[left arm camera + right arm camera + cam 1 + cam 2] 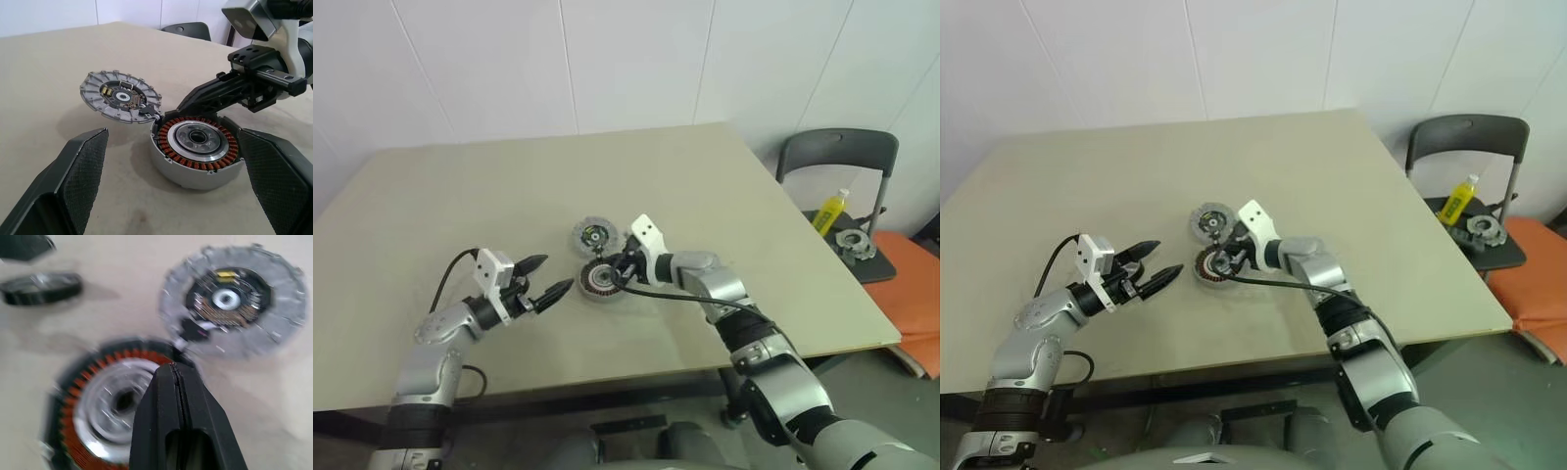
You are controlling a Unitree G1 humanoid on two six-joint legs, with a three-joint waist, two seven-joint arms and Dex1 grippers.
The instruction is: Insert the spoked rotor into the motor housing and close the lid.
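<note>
The motor housing (600, 279) stood on the beige counter (724, 206), near its middle. Its ring of copper-brown windings faced up around a silvery centre with a dark bore. The lid (594, 235) lay just beyond the housing on its far side, its dark inner face turned up. In the left wrist view the lid's near edge met the housing's rim at a small dark connector, and the lid sat slightly tilted.

The right claw (616, 273) had its two black fingers pressed together, with nothing held between them. The joined tips hung over the far rim of the housing; whether they touched it could not be told.

The left claw (553, 278) sat to the left of the housing, spread wide and empty. Its fingers (73, 176) pointed at the housing and ended short of it.

A dark chair (842, 157) stood to the right of the counter. A yellow bottle (832, 210) and a small metal part (853, 242) rested on its seat.
</note>
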